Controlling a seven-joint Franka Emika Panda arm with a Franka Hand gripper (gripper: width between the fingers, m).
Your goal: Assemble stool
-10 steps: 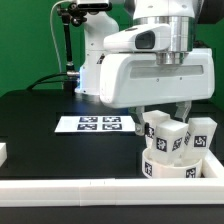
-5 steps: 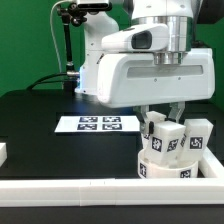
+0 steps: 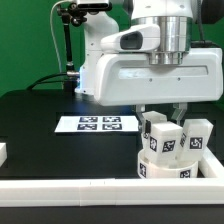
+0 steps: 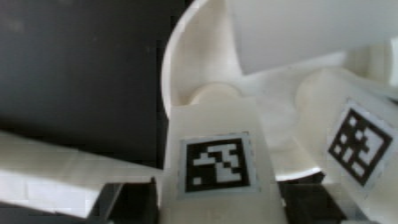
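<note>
The stool seat [image 3: 165, 160] lies near the front right corner of the desk as the exterior view shows it, close to the front border rail [image 3: 100, 187]. Three legs stand on it. The gripper [image 3: 162, 113] is just above the nearest leg [image 3: 163, 139]; in the wrist view the fingers [image 4: 134, 203] stand at both sides of this leg [image 4: 219, 150], and they grip it. To do this step well, I judge the leg must stay upright while it is turned into the seat.
</note>
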